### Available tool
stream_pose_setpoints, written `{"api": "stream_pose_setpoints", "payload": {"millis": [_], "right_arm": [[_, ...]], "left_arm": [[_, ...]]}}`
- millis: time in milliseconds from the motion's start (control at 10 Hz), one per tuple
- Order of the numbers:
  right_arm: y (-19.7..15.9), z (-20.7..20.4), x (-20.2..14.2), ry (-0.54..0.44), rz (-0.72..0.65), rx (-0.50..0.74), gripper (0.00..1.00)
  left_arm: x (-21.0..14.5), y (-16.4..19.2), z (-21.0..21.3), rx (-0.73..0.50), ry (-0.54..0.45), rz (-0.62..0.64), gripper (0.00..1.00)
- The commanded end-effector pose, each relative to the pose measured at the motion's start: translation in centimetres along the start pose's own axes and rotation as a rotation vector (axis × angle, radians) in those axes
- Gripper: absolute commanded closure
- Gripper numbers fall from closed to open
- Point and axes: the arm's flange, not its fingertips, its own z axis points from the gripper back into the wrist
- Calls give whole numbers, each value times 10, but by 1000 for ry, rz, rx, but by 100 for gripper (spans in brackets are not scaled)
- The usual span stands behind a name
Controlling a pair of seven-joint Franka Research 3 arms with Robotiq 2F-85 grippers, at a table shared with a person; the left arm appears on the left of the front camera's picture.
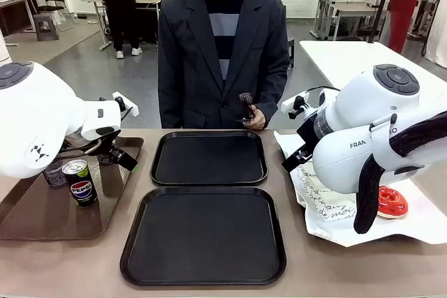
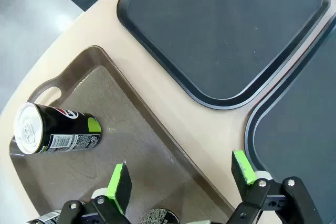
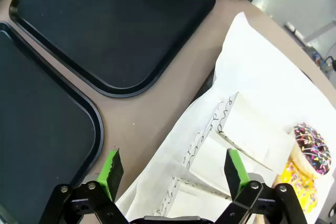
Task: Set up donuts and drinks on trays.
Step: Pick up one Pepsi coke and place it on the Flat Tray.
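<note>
Near tray [image 1: 202,236]: black and bare, at the robot's edge of the table.
Left gripper [image 2: 178,163]: fingers spread wide, holding nothing, hanging over the inner rim of the brown tray [image 1: 35,218].
Drinks: all on that brown tray. The Pepsi can [image 1: 83,185] is upright at the near end, and a green-marked can [image 2: 58,129] sits by the far handle.
Risk on the left: I think the slim cans would tip if a finger clipped one on the way down, and they stand close together.
Right gripper [image 3: 172,156]: fingers apart and empty, above the white paper [image 1: 419,232] and its printed sleeves [image 3: 252,135].
Donuts: on the paper, off the trays. There is a red donut [image 1: 391,202], a chocolate sprinkled one [image 3: 311,148] and a yellow one [image 3: 299,182].
Risk on the right: the fingers could pinch loose paper instead of a donut, or crush the glaze.
Far tray [image 1: 209,160]: black and bare too.
Person's hand [image 1: 253,116]: at the far edge, holding something small and dark that I can't make out.
</note>
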Motion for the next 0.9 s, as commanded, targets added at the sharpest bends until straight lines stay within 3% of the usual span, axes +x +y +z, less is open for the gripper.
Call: {"api": "stream_pose_setpoints", "payload": {"millis": [0,800], "right_arm": [[0,0,0,0,0,0,0],[0,0,0,0,0,0,0]], "left_arm": [[0,0,0,0,0,0,0],[0,0,0,0,0,0,0]]}}
